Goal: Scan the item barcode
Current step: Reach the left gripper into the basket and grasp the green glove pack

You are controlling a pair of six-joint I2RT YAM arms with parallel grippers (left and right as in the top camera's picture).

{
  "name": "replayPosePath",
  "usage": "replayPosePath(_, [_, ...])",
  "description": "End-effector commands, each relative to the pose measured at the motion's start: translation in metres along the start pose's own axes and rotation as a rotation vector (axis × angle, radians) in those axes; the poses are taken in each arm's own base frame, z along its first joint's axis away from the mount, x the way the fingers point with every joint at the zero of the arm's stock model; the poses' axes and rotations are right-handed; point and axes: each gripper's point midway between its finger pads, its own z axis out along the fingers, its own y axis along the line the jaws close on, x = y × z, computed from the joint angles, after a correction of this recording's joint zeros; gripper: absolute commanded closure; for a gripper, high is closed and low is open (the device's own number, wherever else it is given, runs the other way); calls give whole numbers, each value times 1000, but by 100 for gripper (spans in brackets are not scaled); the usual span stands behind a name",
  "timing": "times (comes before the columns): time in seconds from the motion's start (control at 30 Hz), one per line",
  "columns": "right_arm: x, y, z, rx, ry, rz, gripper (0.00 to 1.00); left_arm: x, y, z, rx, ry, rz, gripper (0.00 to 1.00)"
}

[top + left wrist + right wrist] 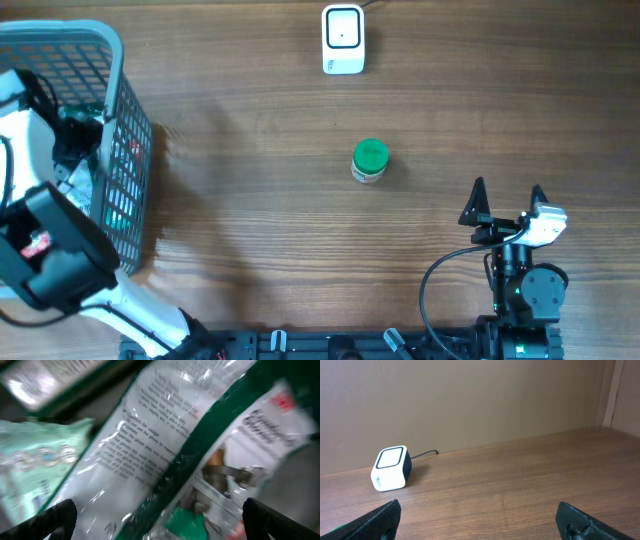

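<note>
Clear plastic with a green band fills the left wrist view: a packet (150, 450) of printed film, lying inside the grey basket (135, 150) at 9 o'clock of the overhead view. The left end effector (160, 520) hangs close over it, fingers spread wide and holding nothing.

I judge the step is to pick up this packet. The film looks loose and slippery, so it is better to close on a fold or an edge than on the flat middle. A slow lift should keep the mint-green pack (35, 460) beside it from coming along.

No barcode is visible yet. The scanner (343, 38) stands at 12 o'clock on the surface (250, 230). The right end effector (508, 192), also spread and empty, rests at 3 o'clock.
</note>
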Motion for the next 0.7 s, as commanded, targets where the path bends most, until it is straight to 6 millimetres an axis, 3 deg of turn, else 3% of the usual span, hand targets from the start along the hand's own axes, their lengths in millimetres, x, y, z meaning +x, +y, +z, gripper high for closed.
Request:
replayPosePath(0.0, [-1,2,0,-14,-5,-17,0,26,9,48,-81,129,92,0])
replayPosePath(0.07, [-1,2,0,-14,-5,-17,0,36,12,62,-102,177,121,19])
replayPosePath(0.1, [-1,2,0,-14,-5,-16,0,39,13,66,-109,191,129,39])
replayPosePath(0.13, [-1,2,0,-14,-5,-17,0,40,13,66,-111,198,141,73])
replayPosePath(0.17, [-1,2,0,-14,-5,-17,0,39,13,65,-108,194,143,96])
replayPosePath(0.27, [-1,2,0,-14,-5,-17,0,22,6,41,-89,155,146,96])
replayPosePath(0.4, [-1,2,0,-14,-5,-17,0,-14,-8,-23,-36,45,134,96])
replayPosePath(0.43, [-1,2,0,-14,-5,-17,0,-27,-13,-45,-7,-6,126,96])
replayPosePath(0.47, [-1,2,0,-14,-5,-17,0,-36,-17,-61,15,-46,115,69])
replayPosePath(0.5, [-1,2,0,-14,-5,-17,0,-40,-19,-68,25,-67,113,35])
replayPosePath(0.57, [-1,2,0,-14,-5,-17,0,-39,-18,-66,21,-59,106,0])
replayPosePath(0.67, [-1,2,0,-14,-5,-17,0,-21,-20,-36,-21,31,160,0])
